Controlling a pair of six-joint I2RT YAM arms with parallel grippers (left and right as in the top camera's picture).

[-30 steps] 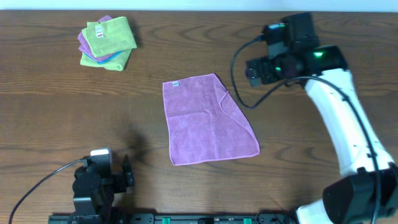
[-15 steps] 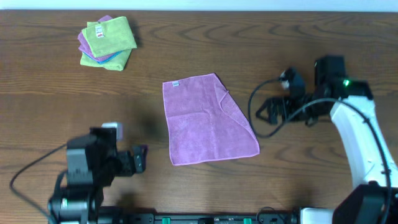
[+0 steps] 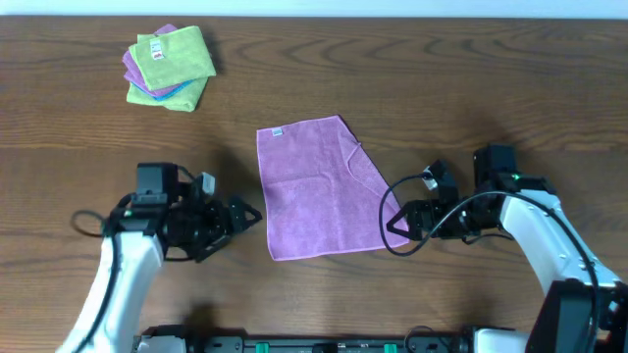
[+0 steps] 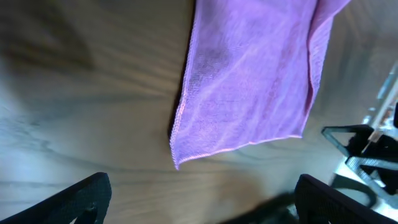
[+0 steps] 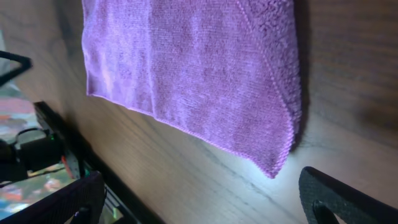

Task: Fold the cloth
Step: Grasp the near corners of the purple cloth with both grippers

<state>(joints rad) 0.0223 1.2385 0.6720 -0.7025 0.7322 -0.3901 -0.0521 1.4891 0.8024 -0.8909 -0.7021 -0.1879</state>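
Cloth stack well apart from cloth

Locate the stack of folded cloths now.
Overhead view: the stack of folded cloths sits far back on the left, well apart from the purple cloth at centre.

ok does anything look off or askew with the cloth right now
The purple cloth is not square: it lies skewed, wider at its near end, with a strip along its right edge folded over onto it. The stack of folded cloths at far left is slightly fanned. Nothing looks spilled or damaged.
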